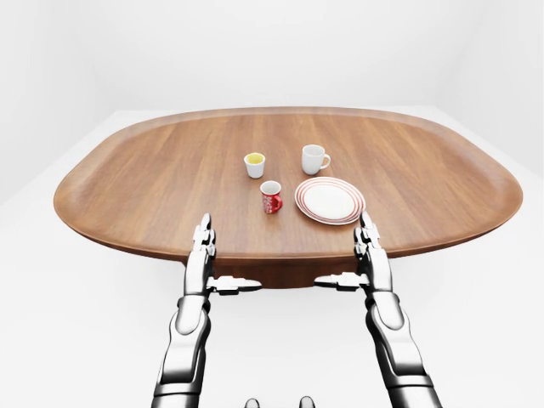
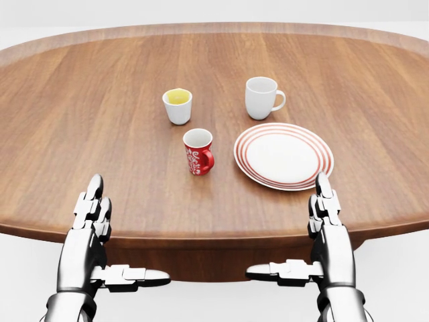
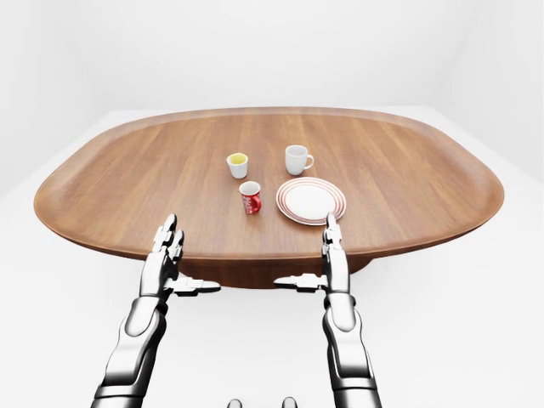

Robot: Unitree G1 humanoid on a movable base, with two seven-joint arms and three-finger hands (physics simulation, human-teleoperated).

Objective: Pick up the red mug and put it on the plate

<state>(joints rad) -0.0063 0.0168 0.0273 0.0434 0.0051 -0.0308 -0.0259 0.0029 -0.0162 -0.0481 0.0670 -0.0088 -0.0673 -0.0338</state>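
The red mug [image 2: 198,152] with a white pattern stands upright on the wooden table [image 2: 80,134], near the middle of the head view, its handle turned right. Just right of it lies the white plate [image 2: 283,155] with red rings, nothing on it. My left hand [image 2: 127,231] is open at the bottom left, at the table's near edge, well below and left of the mug. My right hand [image 2: 288,227] is open at the bottom right, just below the plate. Neither hand touches anything.
A small white cup [image 2: 177,106] with a yellow inside stands above and left of the red mug. A white mug [image 2: 261,98] stands above the plate. The oval table has a flat top and white floor around it.
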